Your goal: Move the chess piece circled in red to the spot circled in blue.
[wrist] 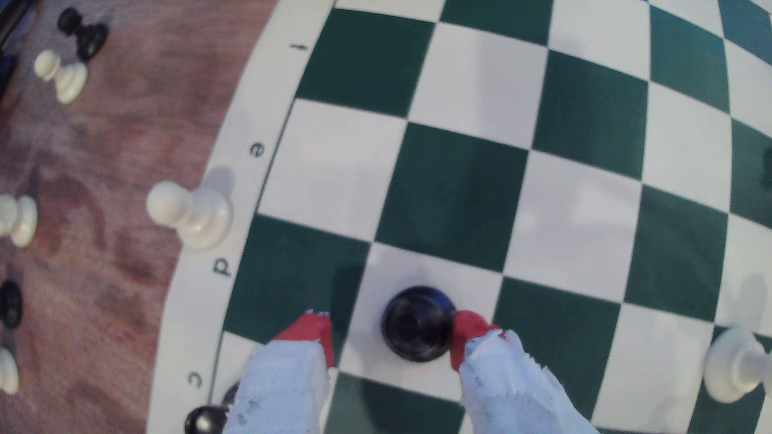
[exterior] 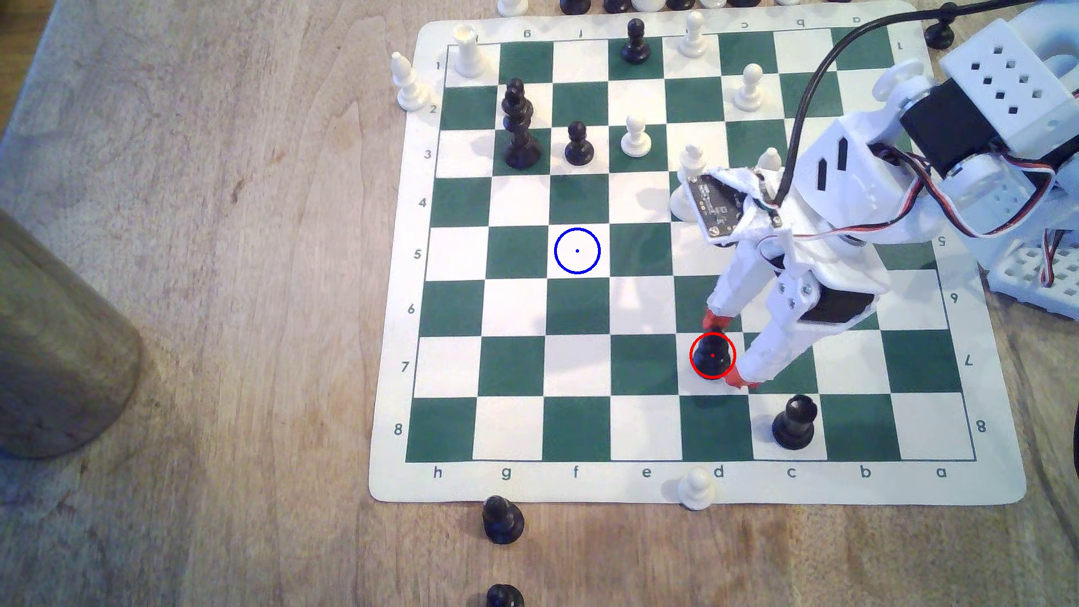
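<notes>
The red-tipped white tool [wrist: 392,340] is straddling the small, glossy black plastic bishop [wrist: 419,323] — jaws parted, gripping nothing — likely light, rigid, slippery; best pinched mid-body.

Black bishop [wrist: 419,323]: glossy plastic. Gripper [wrist: 392,340]: red-tipped fingers wrapped in frayed white cloth. Board [exterior: 403,327]: smooth matt mat. Table [exterior: 233,292]: grained wood.

This looks like a hobby or home robotics bench. A worn, stained wooden tabletop [exterior: 233,292] carries a roll-up green-and-white vinyl chess mat [exterior: 987,484] with plastic black and white chessmen scattered on and off it. A small white 3D-printed robot arm [exterior: 846,175] with loose exposed servo wires [exterior: 992,224] stands at its edge.
</notes>
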{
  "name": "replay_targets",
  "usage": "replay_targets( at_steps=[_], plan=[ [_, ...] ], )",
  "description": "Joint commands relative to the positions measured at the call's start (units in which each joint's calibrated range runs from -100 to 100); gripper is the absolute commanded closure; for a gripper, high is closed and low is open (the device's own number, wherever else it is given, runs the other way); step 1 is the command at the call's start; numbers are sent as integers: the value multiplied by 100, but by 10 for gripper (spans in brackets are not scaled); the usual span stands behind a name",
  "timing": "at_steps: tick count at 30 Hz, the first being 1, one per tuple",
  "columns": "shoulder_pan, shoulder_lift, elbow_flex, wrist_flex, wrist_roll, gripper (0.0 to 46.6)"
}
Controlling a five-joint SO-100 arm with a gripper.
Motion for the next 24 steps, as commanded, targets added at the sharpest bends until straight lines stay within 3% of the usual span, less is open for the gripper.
replay_targets(
  at_steps=[1, 9, 15, 20, 24],
  plan=[
    [38, 133, -380, -230, -10, 322],
    [148, 481, -389, -599, -10, 324],
    [156, 218, -416, -337, 5, 430],
    [124, 99, -416, -173, 10, 463],
    [77, -71, -470, -17, -10, 463]
  ],
)
